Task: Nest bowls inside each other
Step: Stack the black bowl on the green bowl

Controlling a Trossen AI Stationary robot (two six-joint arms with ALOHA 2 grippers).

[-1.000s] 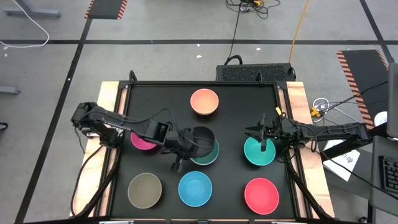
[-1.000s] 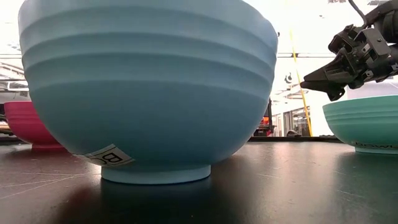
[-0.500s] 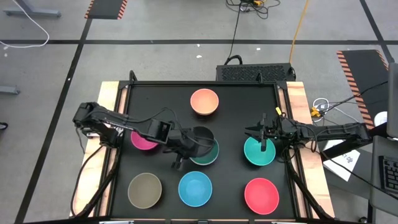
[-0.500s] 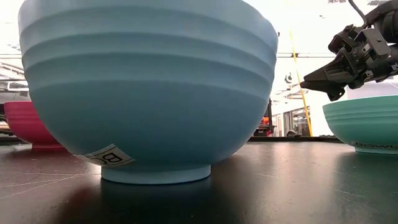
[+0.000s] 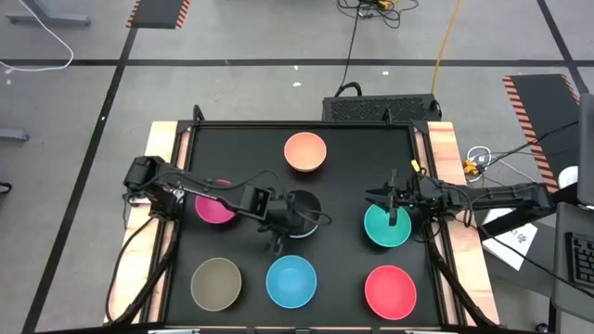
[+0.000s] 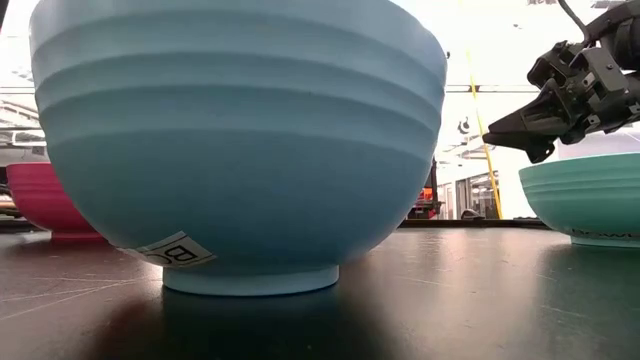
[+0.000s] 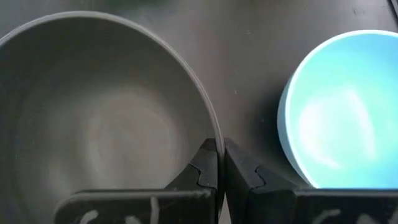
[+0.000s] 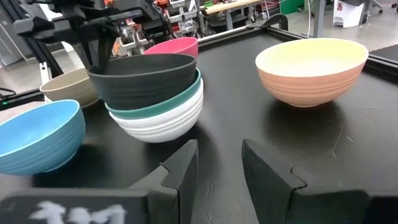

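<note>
The left gripper (image 5: 281,225) is near the middle of the table (image 5: 353,167), and its fingers (image 7: 208,168) are pressed together on the rim of the black bowl (image 5: 302,206). This black bowl sits on top of a stack: under it is the dark green bowl (image 8: 180,99), and under that one the white bowl (image 8: 165,127).

The magenta bowl (image 5: 214,206) stands behind this gripper, close to its arm. The olive-brown bowl (image 5: 215,283) and the light blue bowl (image 5: 291,281) stand just beside the gripper on its front side, apart from it.

The right gripper (image 5: 388,198) hangs over the rim of the teal bowl (image 5: 386,227). Its fingers (image 8: 180,171) stand apart with a gap between them, and nothing is between them.

The peach-orange bowl (image 5: 304,151) and the red bowl (image 5: 390,290) stand alone, each well apart from both grippers.

I count nine bowls, one of each colour: three in the stack and six single.
</note>
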